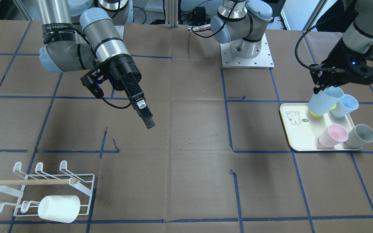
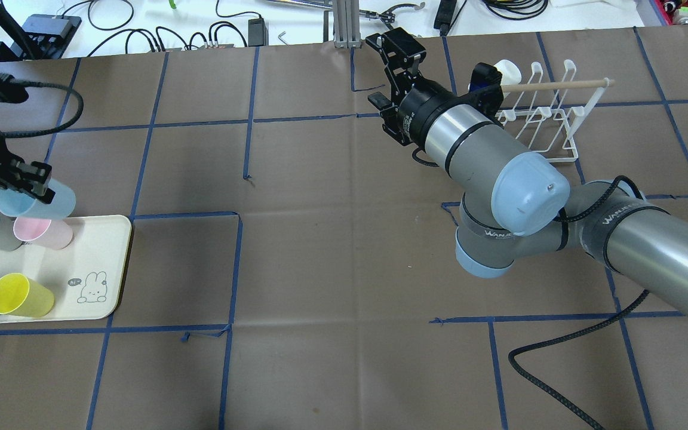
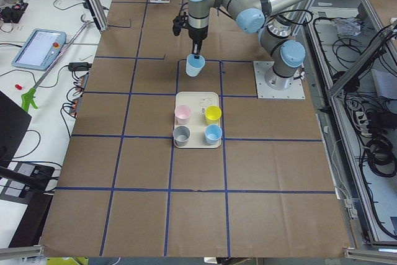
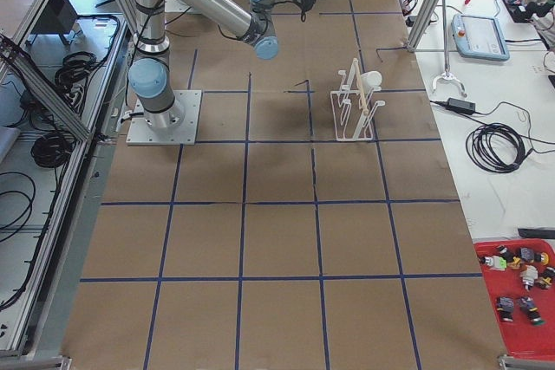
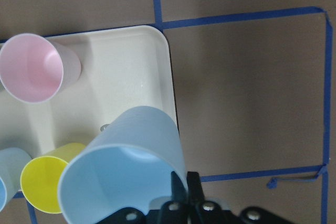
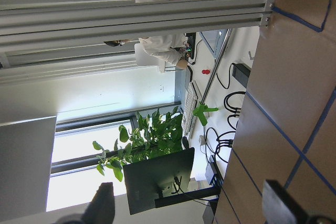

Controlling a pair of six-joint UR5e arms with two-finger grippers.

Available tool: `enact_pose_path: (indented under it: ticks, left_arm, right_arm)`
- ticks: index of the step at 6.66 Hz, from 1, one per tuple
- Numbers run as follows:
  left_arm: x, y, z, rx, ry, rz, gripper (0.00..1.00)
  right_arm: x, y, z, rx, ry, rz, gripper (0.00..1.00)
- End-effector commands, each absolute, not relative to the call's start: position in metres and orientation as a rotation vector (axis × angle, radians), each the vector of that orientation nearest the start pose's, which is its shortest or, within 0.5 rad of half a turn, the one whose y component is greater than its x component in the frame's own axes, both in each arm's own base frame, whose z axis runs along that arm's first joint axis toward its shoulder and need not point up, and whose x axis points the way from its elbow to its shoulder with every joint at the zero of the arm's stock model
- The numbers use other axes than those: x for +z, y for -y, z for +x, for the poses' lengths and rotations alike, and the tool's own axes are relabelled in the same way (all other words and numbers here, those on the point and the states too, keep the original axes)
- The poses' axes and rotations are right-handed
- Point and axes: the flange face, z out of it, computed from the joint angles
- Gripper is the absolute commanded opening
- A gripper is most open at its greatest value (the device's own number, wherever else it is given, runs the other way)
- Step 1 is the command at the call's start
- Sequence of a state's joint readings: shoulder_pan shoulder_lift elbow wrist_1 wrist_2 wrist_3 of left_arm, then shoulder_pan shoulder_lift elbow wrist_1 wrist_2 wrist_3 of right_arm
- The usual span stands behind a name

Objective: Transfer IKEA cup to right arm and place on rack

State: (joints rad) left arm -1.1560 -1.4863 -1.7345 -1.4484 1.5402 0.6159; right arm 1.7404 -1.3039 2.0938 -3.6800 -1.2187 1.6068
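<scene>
IKEA cup (image 1: 324,102) — pale blue, tilted above the edge of the tray (image 1: 287,129) — is clamped by its rim in the left hand (image 1: 321,91) for handover, while the right hand (image 2: 396,52) hovers over the tabletop (image 1: 186,145), fingers apart to receive it.

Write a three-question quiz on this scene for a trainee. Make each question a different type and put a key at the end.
1. True or false: the left gripper is shut on the rim of a pale-blue cup.
2. How many cups stand on the tray? A. two B. four C. six
3. Fill in: the rack carries a lone cup of ____ colour.
Key: 1 true; 2 B; 3 white.
</scene>
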Motion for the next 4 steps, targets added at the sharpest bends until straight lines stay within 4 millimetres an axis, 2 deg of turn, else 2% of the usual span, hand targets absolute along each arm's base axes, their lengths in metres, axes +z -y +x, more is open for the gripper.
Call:
enact_pose_path:
  ticks: [1,2,3,4]
  left_arm:
    - [0.511,0.517,0.016,-0.333,-3.263,0.483,0.0]
    - [0.511,0.523,-0.007,-0.529,-3.43,0.531,0.0]
    - [0.511,0.53,-0.02,-0.713,-3.537,0.576,0.0]
    - [0.501,0.536,-0.032,-0.874,-3.599,0.641,0.0]
  right_arm:
    - [0.349,0.436,0.245,-0.613,-1.581,1.056,1.0]
    - [0.352,0.414,0.241,-0.611,-1.583,1.061,1.0]
    - [0.352,0.4,0.239,-0.603,-1.59,1.07,1.0]
    - [0.351,0.398,0.238,-0.608,-1.587,1.065,1.0]
